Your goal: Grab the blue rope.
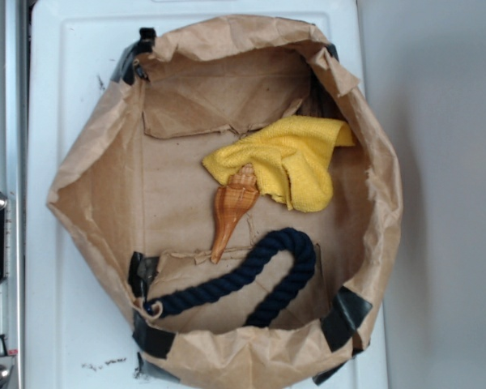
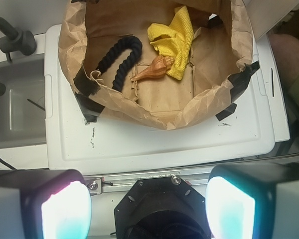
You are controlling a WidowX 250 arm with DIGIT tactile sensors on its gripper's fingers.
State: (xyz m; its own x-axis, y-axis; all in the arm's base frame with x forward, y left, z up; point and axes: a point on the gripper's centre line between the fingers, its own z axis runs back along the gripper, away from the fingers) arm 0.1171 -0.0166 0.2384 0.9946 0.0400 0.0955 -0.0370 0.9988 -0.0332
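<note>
The blue rope is thick, dark navy and twisted, and lies bent into a U on the floor of an open brown paper bag, near the bag's front wall. In the wrist view the blue rope lies at the bag's left side, far ahead of my gripper. The gripper hovers outside the bag, above the robot's black base. It is open, its two pale fingers stand wide apart, and nothing is between them. In the exterior view the gripper is out of sight.
An orange seashell lies just beyond the rope, its tip close to it. A yellow cloth is crumpled behind the shell. The bag's crumpled rim stands on a white board. A sink lies to the left in the wrist view.
</note>
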